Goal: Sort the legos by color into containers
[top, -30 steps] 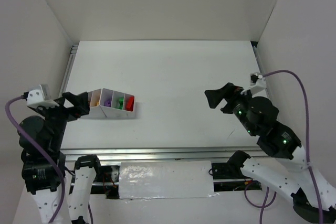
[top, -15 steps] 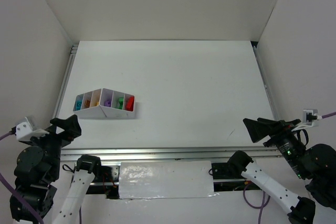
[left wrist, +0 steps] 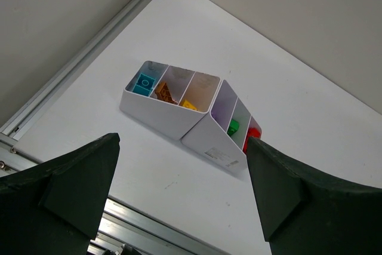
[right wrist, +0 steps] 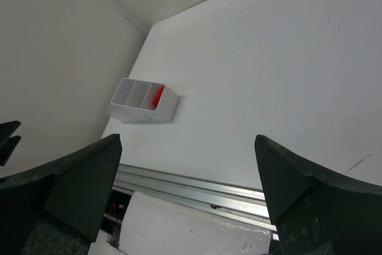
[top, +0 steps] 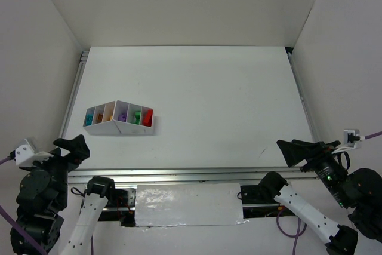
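The containers are two white divided trays at the table's left. They also show in the left wrist view and the right wrist view. The legos lie in their compartments: teal, orange, yellow, purple, green, red. My left gripper hangs open and empty near the front rail, a short way in front of the trays. My right gripper is open and empty at the front right, far from the trays.
An aluminium rail runs along the table's near edge, and another rail along its left side. White walls stand on the left, right and back. A white taped plate lies between the arm bases.
Both arms have drawn back from over the table to the near edge. The left gripper has left the trays' left end. Both grippers stay open.
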Controlling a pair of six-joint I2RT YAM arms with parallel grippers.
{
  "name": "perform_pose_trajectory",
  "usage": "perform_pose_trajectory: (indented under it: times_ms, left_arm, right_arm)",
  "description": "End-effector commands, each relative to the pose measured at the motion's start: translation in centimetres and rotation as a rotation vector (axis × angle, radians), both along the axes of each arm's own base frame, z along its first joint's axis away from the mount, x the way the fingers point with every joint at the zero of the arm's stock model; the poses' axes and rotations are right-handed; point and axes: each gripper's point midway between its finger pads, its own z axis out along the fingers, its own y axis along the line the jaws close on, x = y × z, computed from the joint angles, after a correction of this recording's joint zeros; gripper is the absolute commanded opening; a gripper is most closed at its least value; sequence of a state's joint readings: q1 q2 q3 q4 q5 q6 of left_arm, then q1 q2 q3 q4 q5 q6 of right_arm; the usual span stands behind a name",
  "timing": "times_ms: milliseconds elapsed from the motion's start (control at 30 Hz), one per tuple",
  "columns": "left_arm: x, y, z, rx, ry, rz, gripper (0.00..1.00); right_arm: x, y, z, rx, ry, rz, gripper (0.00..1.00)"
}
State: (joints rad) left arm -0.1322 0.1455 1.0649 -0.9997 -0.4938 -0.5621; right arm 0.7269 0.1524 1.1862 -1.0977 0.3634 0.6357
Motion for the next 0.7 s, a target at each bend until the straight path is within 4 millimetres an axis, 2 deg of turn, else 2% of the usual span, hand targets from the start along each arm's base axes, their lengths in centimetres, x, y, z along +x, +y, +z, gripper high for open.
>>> perform_pose_trajectory:
  times_ms: [0,367,667]
  left_arm:
    - [-0.3,-0.1,1.2,-0.022,-0.053,-0.002,0.99]
    - [-0.1,-0.1,1.2,-0.019,-0.045,-0.003,1.00]
    - [0.1,0.0,1.1,-0.024,-0.041,0.008,0.99]
  right_arm:
    - [-0.2,-0.3,-0.1,0.013,-0.001,-0.008,1.00]
    - [0.4,-0.5,-1.0,-0.009,0.001,-0.033,1.00]
    - [1.4,1.0,-0.8,-0.014,-0.005,-0.005,1.00]
